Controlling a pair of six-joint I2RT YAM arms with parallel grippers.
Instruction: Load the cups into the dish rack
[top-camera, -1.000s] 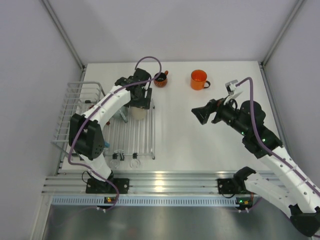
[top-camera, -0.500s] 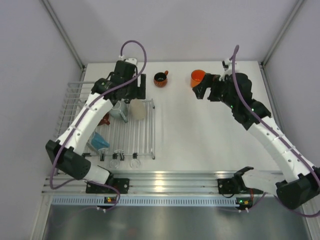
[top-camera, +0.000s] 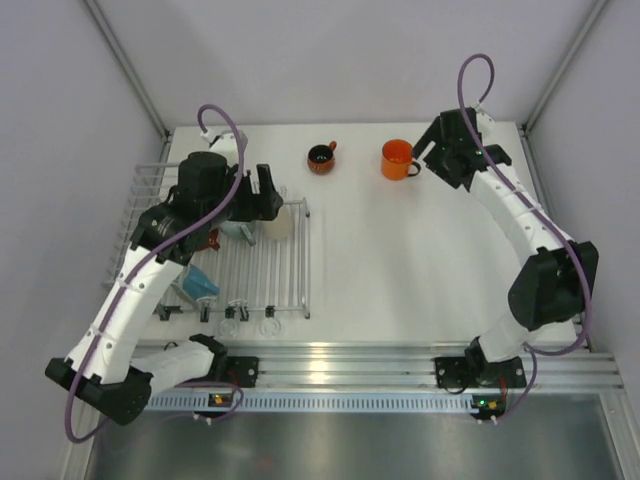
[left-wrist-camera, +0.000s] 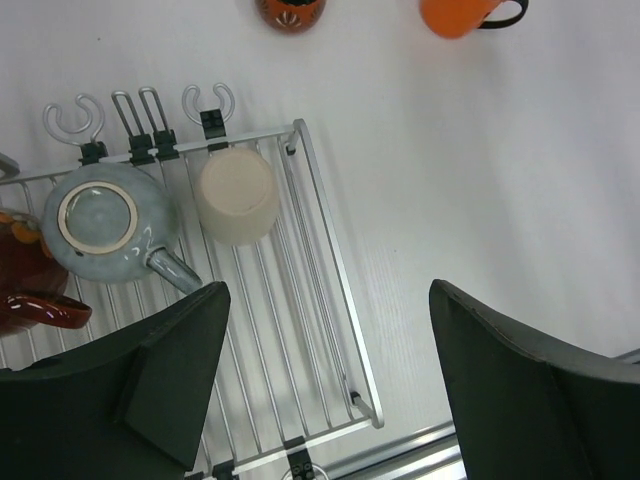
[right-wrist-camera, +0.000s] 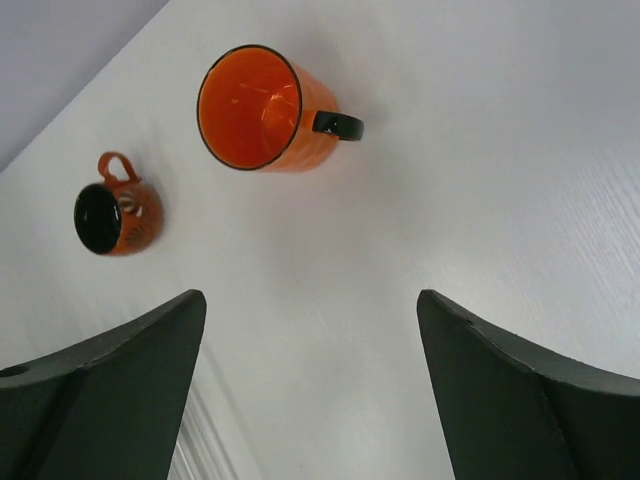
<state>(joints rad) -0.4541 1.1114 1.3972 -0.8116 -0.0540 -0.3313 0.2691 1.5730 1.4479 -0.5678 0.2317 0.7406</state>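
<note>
The white counter carries the dish rack at left, four cups loaded. My left claw hangs released above it. My right claw, spread and empty, faces the orange mug at upper left, well apart. Next, I judge, I descend and clench on it, then fetch the small dark red mug.

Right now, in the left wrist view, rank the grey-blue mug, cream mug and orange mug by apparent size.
Largest: grey-blue mug.
Next: cream mug.
Smallest showing: orange mug, but unsure, since the picture's top edge cuts it off and it stands farther from the camera.
</note>
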